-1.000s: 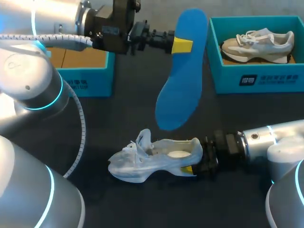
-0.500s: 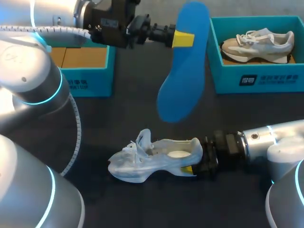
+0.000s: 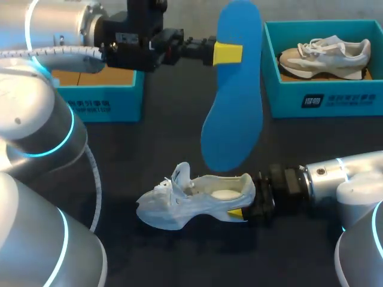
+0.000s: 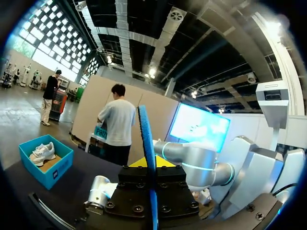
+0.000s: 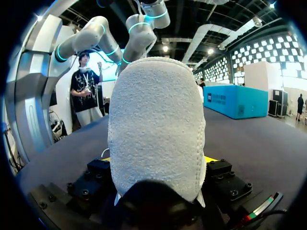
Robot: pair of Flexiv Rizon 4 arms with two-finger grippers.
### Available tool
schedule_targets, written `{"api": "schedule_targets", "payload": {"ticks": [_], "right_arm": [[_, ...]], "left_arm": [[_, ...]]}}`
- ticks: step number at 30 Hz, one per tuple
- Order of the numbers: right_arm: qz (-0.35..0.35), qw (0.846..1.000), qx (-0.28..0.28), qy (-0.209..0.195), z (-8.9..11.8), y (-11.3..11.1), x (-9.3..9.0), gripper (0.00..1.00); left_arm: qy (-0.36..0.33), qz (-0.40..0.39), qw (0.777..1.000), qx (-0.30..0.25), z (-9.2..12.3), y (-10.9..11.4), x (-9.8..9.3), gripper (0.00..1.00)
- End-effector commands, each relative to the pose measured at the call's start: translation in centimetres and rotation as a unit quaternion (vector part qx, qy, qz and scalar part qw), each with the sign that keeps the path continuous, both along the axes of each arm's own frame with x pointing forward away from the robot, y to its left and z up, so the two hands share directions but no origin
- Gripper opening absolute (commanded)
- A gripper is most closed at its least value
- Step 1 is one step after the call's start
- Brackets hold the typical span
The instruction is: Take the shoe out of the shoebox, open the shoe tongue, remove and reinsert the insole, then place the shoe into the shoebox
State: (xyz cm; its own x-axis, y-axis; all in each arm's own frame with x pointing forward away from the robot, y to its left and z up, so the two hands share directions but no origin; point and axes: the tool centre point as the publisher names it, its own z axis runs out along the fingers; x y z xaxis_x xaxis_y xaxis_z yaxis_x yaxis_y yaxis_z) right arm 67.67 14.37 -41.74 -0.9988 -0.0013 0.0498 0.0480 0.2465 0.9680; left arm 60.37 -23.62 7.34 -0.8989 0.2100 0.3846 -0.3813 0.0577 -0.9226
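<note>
L gripper clamped on blue insole nr its top end. Insole hangs in air above shoe, not touching it, and shows edge-on btw the fingers in L wrist view. R gripper closed on heel of white shoe, which is upright on table, toe twd L. L box and R box sit behind it, 2nd shoe in R box.

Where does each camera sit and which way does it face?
Head view: above and behind, looking down on the table; left gripper and right gripper show.
Left wrist view: along the left gripper, shut on the insole.
Right wrist view: along the right gripper, shut on the white shoe.
Shared: head and left wrist show the insole.
</note>
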Motion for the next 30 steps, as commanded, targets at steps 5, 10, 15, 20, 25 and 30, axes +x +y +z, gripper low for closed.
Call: {"api": "schedule_targets", "payload": {"ticks": [5, 10, 15, 20, 25, 30], "right_arm": [[-0.001, 1.000, -0.001, 0.000, -0.2, 0.1, -0.1, 0.00], [-0.001, 1.000, -0.001, 0.000, -0.2, 0.1, -0.1, 0.00], [-0.001, 1.000, -0.001, 0.000, -0.2, 0.1, -0.1, 0.00], [-0.001, 1.000, -0.001, 0.000, -0.2, 0.1, -0.1, 0.00], [-0.001, 1.000, -0.001, 0.000, -0.2, 0.1, -0.1, 0.00], [-0.001, 1.000, -0.001, 0.000, -0.2, 0.1, -0.1, 0.00]], "left_arm": [[0.035, -0.013, 0.999, 0.009, -0.2, 2.9, -0.4, 0.00], [0.053, -0.021, 0.998, 0.008, -0.4, 3.4, -0.2, 0.00], [0.036, -0.011, 0.999, 0.014, -0.1, 3.6, -1.2, 0.00], [0.010, -0.005, 1.000, 0.019, 0.2, 3.6, -2.3, 0.00], [0.009, -0.010, 1.000, 0.015, 0.4, 3.9, -2.7, 0.00], [0.001, -0.007, 1.000, 0.029, 0.4, 3.9, -2.9, 0.00]]}}
